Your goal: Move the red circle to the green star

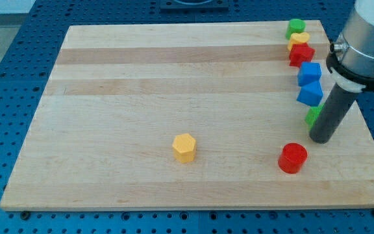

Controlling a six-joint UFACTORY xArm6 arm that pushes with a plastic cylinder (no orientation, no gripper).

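Note:
The red circle [293,158] is a short red cylinder on the wooden board near the view's bottom right. The green star [313,116] shows only as a green sliver at the view's right, mostly hidden behind my dark rod. My tip [321,139] rests on the board just up and to the right of the red circle, with a small gap between them, and right beside the green star.
A yellow hexagon [184,147] sits at the bottom middle. Along the right edge from the top: a green block [296,26], a yellow block [299,39], a red block [301,54], two blue blocks [310,73] [310,94]. The board's right edge [369,130] is near.

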